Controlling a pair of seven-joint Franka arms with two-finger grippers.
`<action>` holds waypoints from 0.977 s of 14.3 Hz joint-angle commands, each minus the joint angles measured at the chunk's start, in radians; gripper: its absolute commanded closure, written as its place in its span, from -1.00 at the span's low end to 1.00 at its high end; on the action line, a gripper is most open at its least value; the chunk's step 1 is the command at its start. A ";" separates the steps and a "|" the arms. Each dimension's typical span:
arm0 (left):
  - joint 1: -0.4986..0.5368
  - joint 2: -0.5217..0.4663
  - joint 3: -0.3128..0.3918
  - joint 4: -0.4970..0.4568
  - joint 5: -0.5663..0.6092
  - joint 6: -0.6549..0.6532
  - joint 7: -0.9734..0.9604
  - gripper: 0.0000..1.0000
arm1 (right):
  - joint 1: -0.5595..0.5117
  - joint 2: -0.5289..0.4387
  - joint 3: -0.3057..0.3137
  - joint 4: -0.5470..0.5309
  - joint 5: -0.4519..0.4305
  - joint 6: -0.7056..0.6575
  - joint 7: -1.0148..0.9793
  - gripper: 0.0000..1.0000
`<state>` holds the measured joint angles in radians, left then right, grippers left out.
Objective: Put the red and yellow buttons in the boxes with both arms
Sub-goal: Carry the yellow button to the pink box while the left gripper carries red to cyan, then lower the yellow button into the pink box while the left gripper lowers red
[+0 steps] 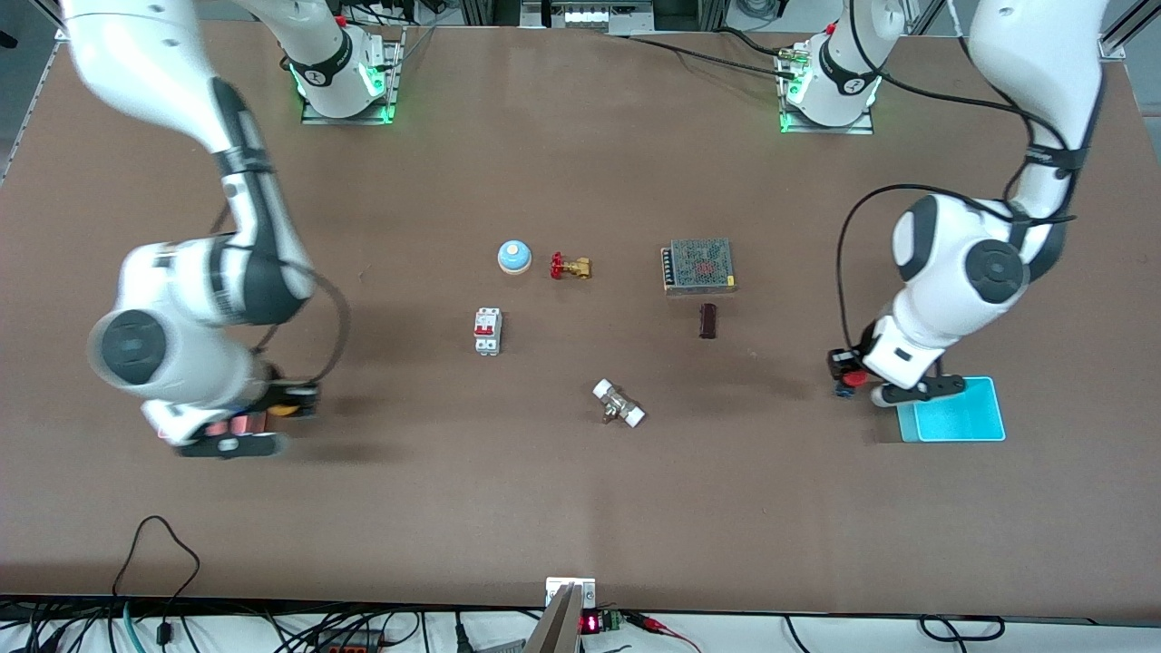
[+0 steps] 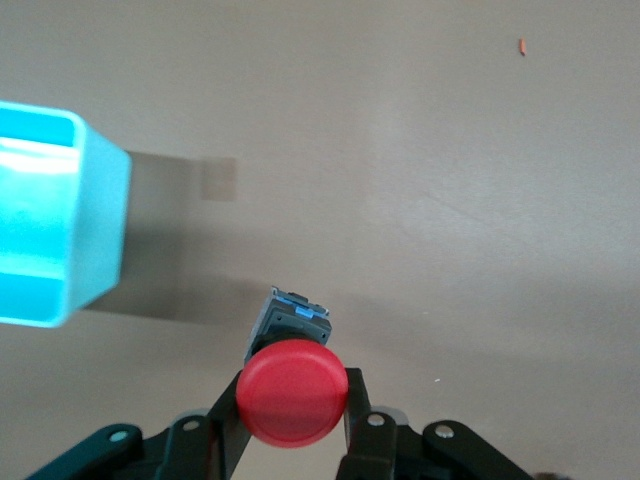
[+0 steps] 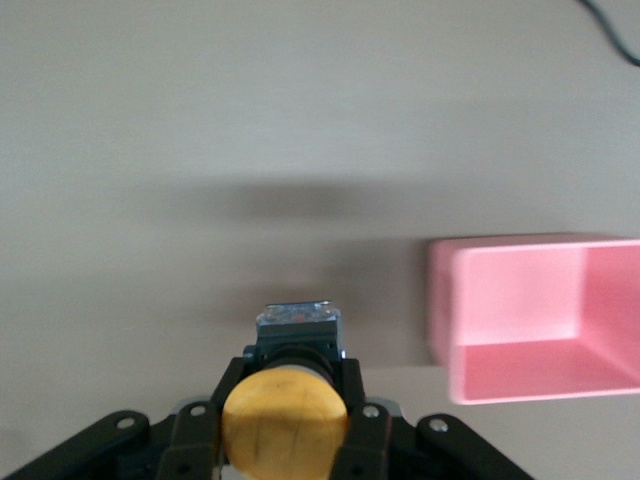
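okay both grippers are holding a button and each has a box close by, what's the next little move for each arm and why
Probably a short sideways carry. The left gripper is shut on the red button, which is beside the cyan box, not over it. The right gripper holds the yellow button beside the pink box. Each button likely needs centring over its box's opening before release.

At the left arm's end of the table, the left gripper is holding one button up just beside one box. At the right arm's end, the right gripper is holding the other button up beside the other box.
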<state>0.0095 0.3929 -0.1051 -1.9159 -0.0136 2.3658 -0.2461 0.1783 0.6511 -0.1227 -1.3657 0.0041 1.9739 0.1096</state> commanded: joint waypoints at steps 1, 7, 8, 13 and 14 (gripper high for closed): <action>0.053 -0.009 -0.007 0.078 0.006 -0.112 0.091 0.37 | -0.077 0.018 0.018 0.019 -0.004 -0.017 -0.028 0.32; 0.185 0.001 -0.007 0.144 0.006 -0.175 0.287 0.37 | -0.152 0.054 0.018 0.016 -0.024 -0.012 -0.122 0.32; 0.207 0.004 -0.007 0.144 0.006 -0.175 0.319 0.37 | -0.158 0.061 0.018 0.016 -0.026 -0.009 -0.122 0.32; 0.262 0.055 -0.007 0.161 0.003 -0.165 0.401 0.37 | -0.194 0.088 0.018 0.008 -0.044 -0.001 -0.119 0.32; 0.271 0.081 -0.007 0.176 0.000 -0.165 0.410 0.37 | -0.194 0.096 0.018 0.008 -0.044 -0.001 -0.122 0.32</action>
<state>0.2557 0.4203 -0.1023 -1.7917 -0.0135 2.2133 0.1226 0.0003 0.7303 -0.1211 -1.3665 -0.0245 1.9745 -0.0013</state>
